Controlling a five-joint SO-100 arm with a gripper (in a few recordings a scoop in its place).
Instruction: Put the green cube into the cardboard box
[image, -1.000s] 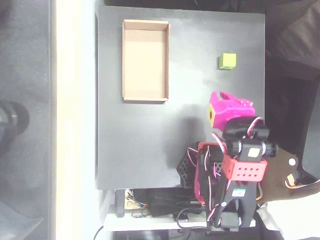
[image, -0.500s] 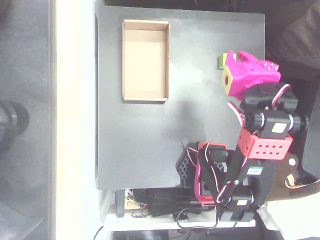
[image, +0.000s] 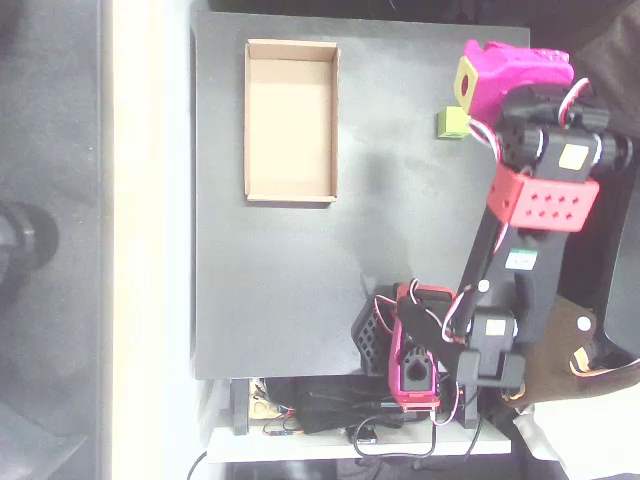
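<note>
The step in hand looks like a move up and past the cube: the magenta end effector (image: 480, 68) hangs over the far right of the matte black bench (image: 400, 250), just beyond the green cube (image: 451, 123), whose right side is hidden by the arm's wrist. From the overhead view I cannot tell whether the fingers are spread or closed, nor whether they touch the cube. Picking the cube would still call for settling the fingers around the cube, closing, lifting, then carrying it left to the cardboard box (image: 291, 195). The cube is small, plain-faced and lime. The box is a shallow tan tray with low walls, lidless and empty, lying well apart at the far left.
</note>
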